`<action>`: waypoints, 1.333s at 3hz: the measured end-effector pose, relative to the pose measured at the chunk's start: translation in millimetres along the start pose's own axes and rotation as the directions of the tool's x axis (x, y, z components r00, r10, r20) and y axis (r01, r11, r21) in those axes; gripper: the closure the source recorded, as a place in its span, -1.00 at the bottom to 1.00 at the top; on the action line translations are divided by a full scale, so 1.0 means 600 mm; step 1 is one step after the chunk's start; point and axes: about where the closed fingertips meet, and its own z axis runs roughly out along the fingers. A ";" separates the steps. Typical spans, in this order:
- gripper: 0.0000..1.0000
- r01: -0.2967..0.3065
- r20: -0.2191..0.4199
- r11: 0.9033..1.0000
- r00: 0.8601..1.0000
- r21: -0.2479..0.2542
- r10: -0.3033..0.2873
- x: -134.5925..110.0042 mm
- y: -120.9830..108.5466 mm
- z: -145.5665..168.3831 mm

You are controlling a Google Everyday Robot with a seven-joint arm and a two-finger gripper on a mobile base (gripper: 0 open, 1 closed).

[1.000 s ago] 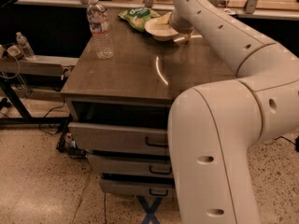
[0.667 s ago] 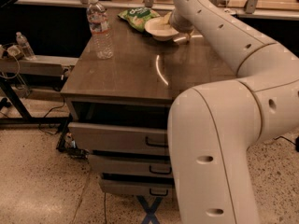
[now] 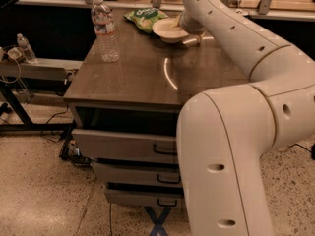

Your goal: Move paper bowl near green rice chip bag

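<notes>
Camera view | gripper [image 3: 184, 26] at paper bowl [image 3: 166, 29], hidden by arm [image 3: 231, 28], hold unclear | green rice chip bag [image 3: 144, 17] adjacent

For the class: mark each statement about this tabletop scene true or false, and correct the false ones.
1. The paper bowl sits close beside the green rice chip bag at the far end of the table. True.
2. The water bottle lies on its side. False: it stands upright near the table's left edge as seen in the camera view.
3. The gripper is at the bowl, on the side away from the bag. True.
4. The bag lies between the bowl and the gripper. False: the bowl lies between the bag and the gripper.
</notes>
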 end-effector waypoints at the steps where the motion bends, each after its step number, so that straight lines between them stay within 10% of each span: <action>1: 0.04 0.002 0.006 1.000 1.000 0.001 -0.002 -0.001 -0.001 -0.004; 3: -0.55 0.049 0.157 0.998 0.986 0.041 -0.055 -0.025 -0.022 -0.113; 4: -1.00 0.102 0.329 0.993 0.941 -0.059 -0.077 -0.044 0.078 -0.238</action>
